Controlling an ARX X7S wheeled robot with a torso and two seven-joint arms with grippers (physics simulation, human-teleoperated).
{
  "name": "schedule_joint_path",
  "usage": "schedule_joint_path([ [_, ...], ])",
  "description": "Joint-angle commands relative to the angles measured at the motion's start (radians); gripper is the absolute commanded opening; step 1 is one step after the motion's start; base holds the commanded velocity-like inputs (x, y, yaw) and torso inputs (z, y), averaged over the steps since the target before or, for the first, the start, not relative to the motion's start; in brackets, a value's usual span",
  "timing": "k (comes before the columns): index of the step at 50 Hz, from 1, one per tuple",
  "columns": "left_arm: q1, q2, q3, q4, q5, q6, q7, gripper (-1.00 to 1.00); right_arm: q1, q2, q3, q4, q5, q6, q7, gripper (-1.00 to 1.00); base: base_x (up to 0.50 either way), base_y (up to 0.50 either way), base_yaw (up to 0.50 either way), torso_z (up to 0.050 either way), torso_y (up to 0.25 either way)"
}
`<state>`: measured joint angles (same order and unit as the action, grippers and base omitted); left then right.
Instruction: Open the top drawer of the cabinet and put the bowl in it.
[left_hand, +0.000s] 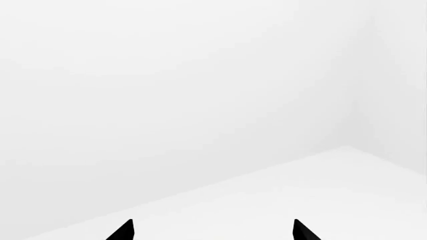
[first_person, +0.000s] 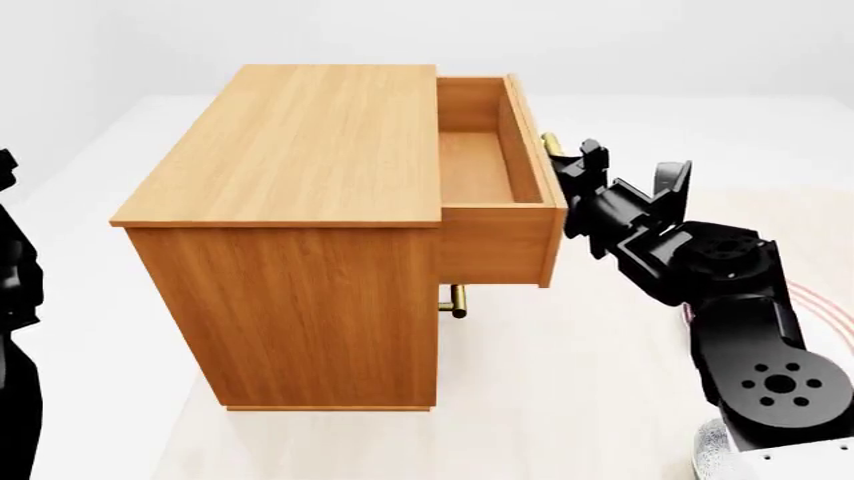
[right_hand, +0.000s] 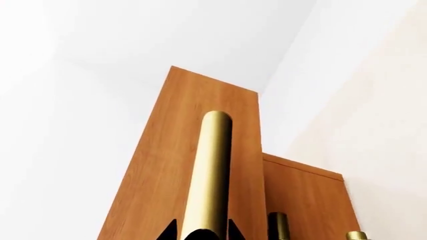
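Your right gripper (right_hand: 203, 231) pinches the brass bar handle (right_hand: 208, 170) of the shallow orange-brown top drawer (first_person: 491, 160), pulled partly out of the wood-grain cabinet (first_person: 300, 140). Left gripper (left_hand: 212, 231) spread, empty. Bowl partly seen. Pulling off-axis risks slipping or jamming.

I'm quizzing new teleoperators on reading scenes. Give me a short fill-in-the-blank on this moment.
1. The top drawer of the cabinet is pulled ____.
2. Inside, the drawer is ____.
3. The right gripper is at the drawer's brass ____.
4. The left gripper holds ____.

Missing words: open; empty; handle; nothing
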<state>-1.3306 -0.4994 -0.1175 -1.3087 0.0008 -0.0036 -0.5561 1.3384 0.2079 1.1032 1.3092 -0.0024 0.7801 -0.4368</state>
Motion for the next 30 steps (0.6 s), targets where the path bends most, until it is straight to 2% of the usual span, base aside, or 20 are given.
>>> schedule_joint_path([
  [1, 0.001, 0.0, 0.0, 0.0, -0.002, 0.003, 0.0, 1.0, 0.032, 0.053, 0.12, -0.001, 0.021, -0.026, -0.005, -1.0, 0.0, 0.0, 0.0, 0.0, 0.0],
  [30, -0.002, 0.0, -0.001, 0.0, -0.001, 0.004, -0.002, 1.0, 0.028, 0.063, 0.128, -0.001, 0.008, -0.035, -0.004, -1.0, 0.0, 0.0, 0.0, 0.0, 0.0],
])
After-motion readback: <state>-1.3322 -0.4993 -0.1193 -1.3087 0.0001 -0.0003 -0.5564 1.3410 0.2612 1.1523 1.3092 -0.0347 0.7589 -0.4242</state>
